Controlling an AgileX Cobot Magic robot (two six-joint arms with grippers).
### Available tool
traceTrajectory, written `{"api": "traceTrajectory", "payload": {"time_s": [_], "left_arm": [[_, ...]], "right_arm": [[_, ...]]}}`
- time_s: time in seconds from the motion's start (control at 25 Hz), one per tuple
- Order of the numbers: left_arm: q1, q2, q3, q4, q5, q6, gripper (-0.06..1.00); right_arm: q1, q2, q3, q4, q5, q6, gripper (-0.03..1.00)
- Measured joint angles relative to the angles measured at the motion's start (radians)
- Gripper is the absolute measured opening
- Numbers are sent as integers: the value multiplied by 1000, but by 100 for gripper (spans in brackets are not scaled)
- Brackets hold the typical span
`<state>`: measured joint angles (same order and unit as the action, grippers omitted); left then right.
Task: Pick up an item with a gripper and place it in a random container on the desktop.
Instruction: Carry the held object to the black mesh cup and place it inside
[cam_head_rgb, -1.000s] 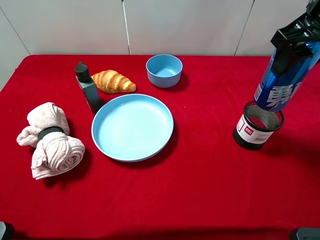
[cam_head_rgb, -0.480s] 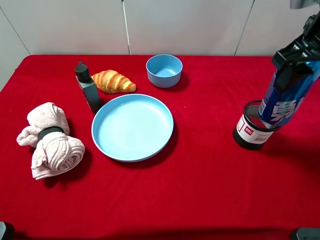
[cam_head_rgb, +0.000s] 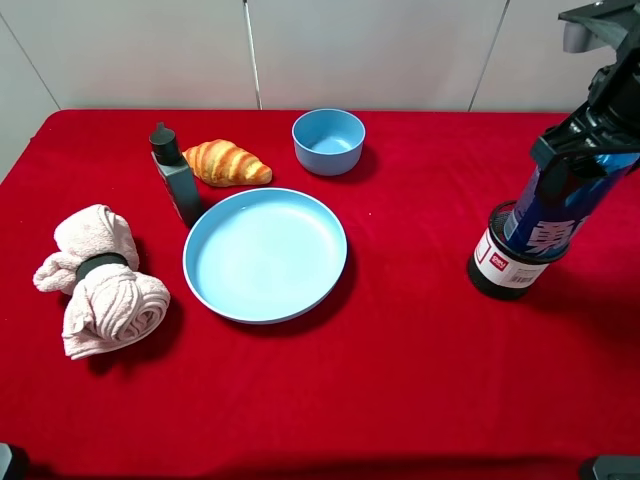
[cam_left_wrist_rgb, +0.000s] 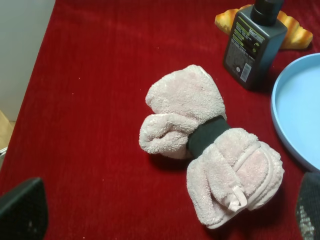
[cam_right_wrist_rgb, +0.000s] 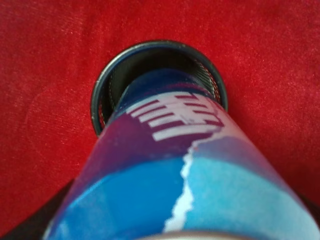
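Observation:
My right gripper (cam_head_rgb: 583, 158) is shut on the upper part of the tall blue can (cam_head_rgb: 548, 218) at the right of the red desktop (cam_head_rgb: 400, 360). The can is slightly tilted, and its lower end sits inside the black mesh cup (cam_head_rgb: 500, 268) with the white and red label. In the right wrist view the can (cam_right_wrist_rgb: 165, 165) fills the frame and reaches down into the cup's rim (cam_right_wrist_rgb: 100, 95); the fingers just show at the lower edges there. My left gripper (cam_left_wrist_rgb: 162, 220) is open and empty above the pink towel.
A big blue plate (cam_head_rgb: 212, 288) lies mid-table, with a small blue bowl (cam_head_rgb: 328, 141) behind it. A dark grey-green bottle (cam_head_rgb: 176, 178) and a croissant (cam_head_rgb: 226, 163) stand at back left. A rolled pink towel (cam_head_rgb: 98, 280) lies at the left, also in the left wrist view (cam_left_wrist_rgb: 210, 145).
My right gripper has lowered the can from above the cup down into it. The left arm and the other objects have not moved.

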<state>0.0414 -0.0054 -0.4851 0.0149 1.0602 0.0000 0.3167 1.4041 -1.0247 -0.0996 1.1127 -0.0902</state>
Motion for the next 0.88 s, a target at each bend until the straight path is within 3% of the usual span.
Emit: {"api": "traceTrajectory", "payload": {"time_s": [0.28, 0.88], "left_arm": [[0, 0, 0, 0, 0, 0, 99], [0, 0, 0, 0, 0, 0, 99]], "right_arm": [[0, 0, 5, 0, -50, -3, 50], [0, 36, 5, 7, -58, -19, 50]]}}
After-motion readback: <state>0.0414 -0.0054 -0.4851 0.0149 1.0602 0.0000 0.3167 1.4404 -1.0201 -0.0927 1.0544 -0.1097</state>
